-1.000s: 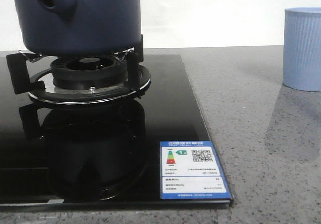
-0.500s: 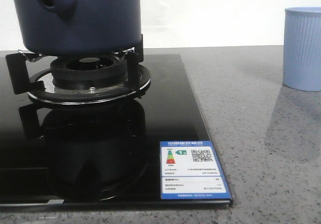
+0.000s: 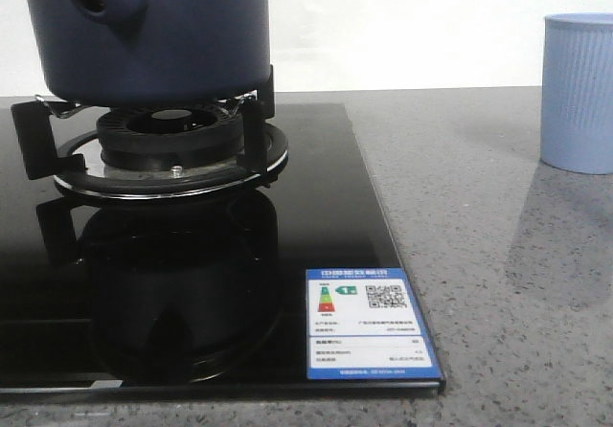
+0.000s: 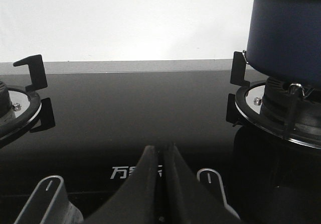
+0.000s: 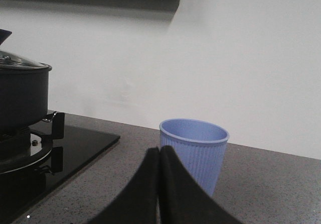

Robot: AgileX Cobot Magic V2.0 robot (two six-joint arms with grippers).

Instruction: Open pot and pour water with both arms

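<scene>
The left end effector (image 4: 160, 156) has its two dark fingers pressed together, holding nothing, low over the glossy black hob (image 4: 130, 108) between the two burners. The right end effector (image 5: 159, 158) is likewise closed tip to tip and empty, just on the near side of the light blue ribbed cup (image 5: 194, 148), which stands upright on the grey speckled worktop (image 3: 498, 255), well to the right of the hob. The pot (image 3: 153, 34), dark navy with its stubby handle socket (image 3: 101, 4) facing the camera, sits on the black supports of the right burner (image 3: 172, 149) at the far left of the front view; the right wrist view shows a lid (image 5: 20, 61) on it. Compared with the two earlier front pictures nothing has shifted: pot, cup and the energy label (image 3: 369, 324) on the hob's near right corner lie exactly as before.
</scene>
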